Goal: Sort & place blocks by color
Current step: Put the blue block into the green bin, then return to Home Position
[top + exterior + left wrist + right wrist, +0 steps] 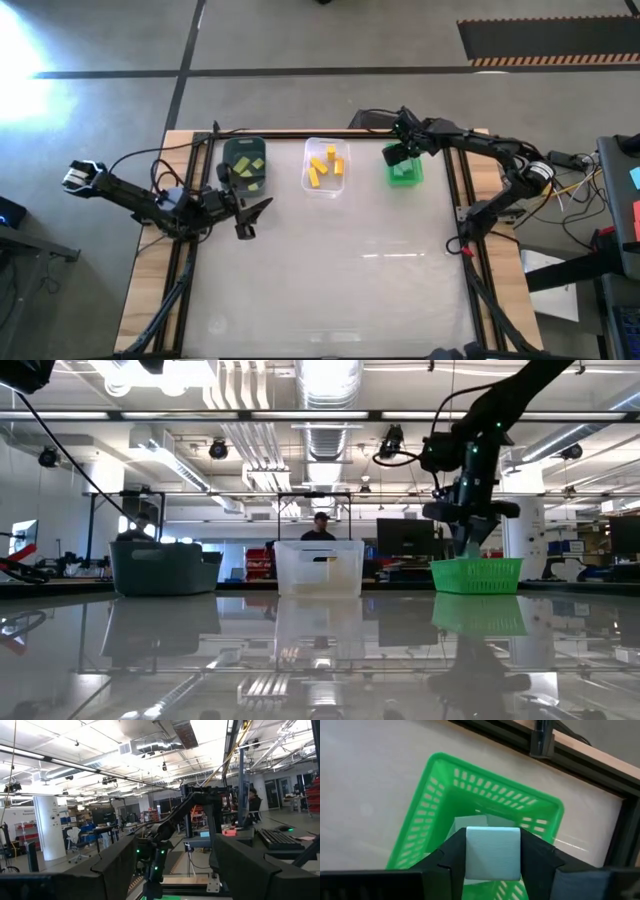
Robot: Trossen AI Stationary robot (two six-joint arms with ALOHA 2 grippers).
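In the high view, the right gripper [402,152] is positioned over the bright green bin [405,172] at the table's [340,270] far side, while yellow blocks [326,166] are seen in the clear bin [324,189] and yellow-green blocks [248,167] in the dark teal bin [243,149]; the left gripper [252,213] is parked near the dark teal bin with its fingers spread apart. In the low view, the right gripper is shown just above the green bin. In the left wrist view, nothing is held. In the right wrist view, a teal-mint block [492,853] is clamped between the fingers [537,857] directly over the green bin. The placing step is judged to be in hand; next, the fingers must be opened to release the block into the bin.
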